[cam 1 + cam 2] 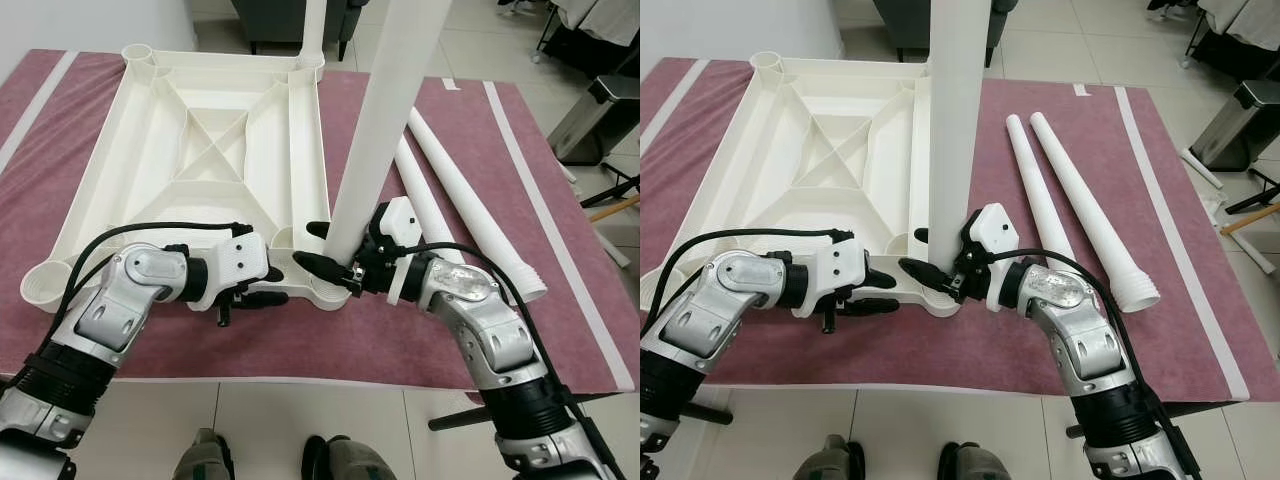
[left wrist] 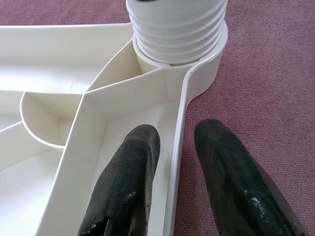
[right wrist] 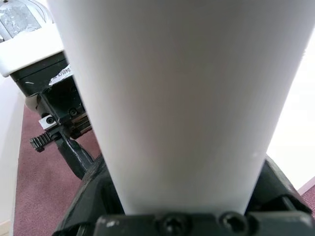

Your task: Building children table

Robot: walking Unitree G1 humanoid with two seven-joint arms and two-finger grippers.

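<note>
- We see the white table top (image 1: 215, 150) lying upside down on a maroon rug (image 1: 470, 340), its ribbed underside facing up, with round leg sockets at the corners
- 1 white table leg (image 1: 385, 120) stands upright in the corner socket (image 1: 325, 290) nearest the robot on its right side; a second leg (image 1: 314, 30) stands in the far corner on the same side
- The left wrist view shows what the head views hide: the threaded end (image 2: 177, 29) of the near leg sits in the socket with several ridges above the rim
- The right gripper (image 1: 335, 255) is clamped around the base of the near leg, 1 black finger on each side of it; the right wrist view shows the leg (image 3: 172, 98) pressed close against the gripper body
- The left gripper (image 1: 262, 285) sits low at the near edge of the table top, just beside that socket; in the left wrist view its 2 fingers (image 2: 128, 187) straddle the thin outer wall (image 2: 179, 157), 1 inside the tray and 1 over the rug; we cannot tell whether they press on the wall
- 2 loose legs (image 1: 1060, 190) lie side by side on the rug to the robot's right of the table top, threaded ends toward the robot
- Beyond the rug we see pale floor tiles (image 1: 300, 420) and a metal bin (image 1: 600, 115) at the far right
</note>
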